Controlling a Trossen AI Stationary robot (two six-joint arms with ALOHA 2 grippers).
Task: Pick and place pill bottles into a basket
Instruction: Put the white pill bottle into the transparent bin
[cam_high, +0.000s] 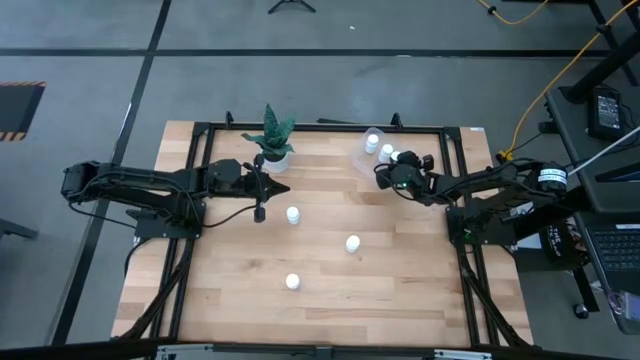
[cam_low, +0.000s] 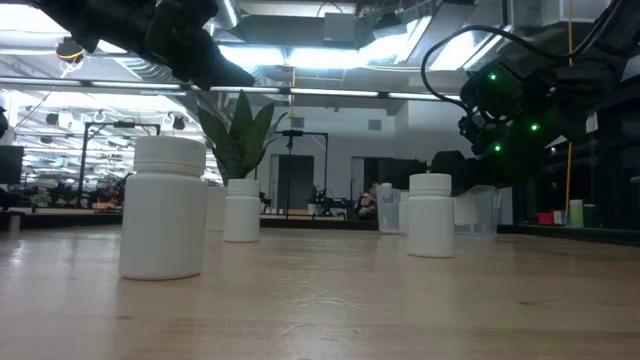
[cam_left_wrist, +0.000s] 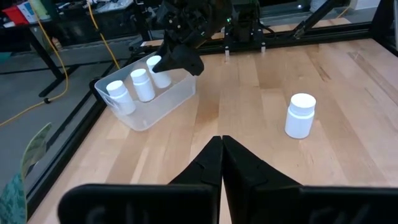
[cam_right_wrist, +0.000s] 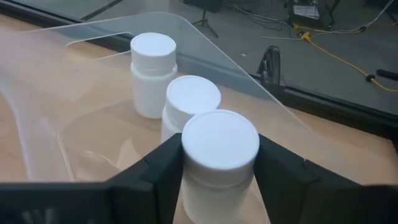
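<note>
The high view looks straight down on the whole table (cam_high: 320, 260) from well above. The low view sits at table-top height, facing level across toward the room, close to one bottle (cam_low: 163, 208). Each wrist view looks forward past its own fingers, both sharing the basket (cam_left_wrist: 163, 103) at the table's far right.

The light wooden plank bench (cam_high: 400, 270) carries six small white capped pill bottles (cam_high: 352, 243), a clear plastic basket (cam_high: 366, 155) and a white-potted green plant (cam_high: 273, 145).
</note>
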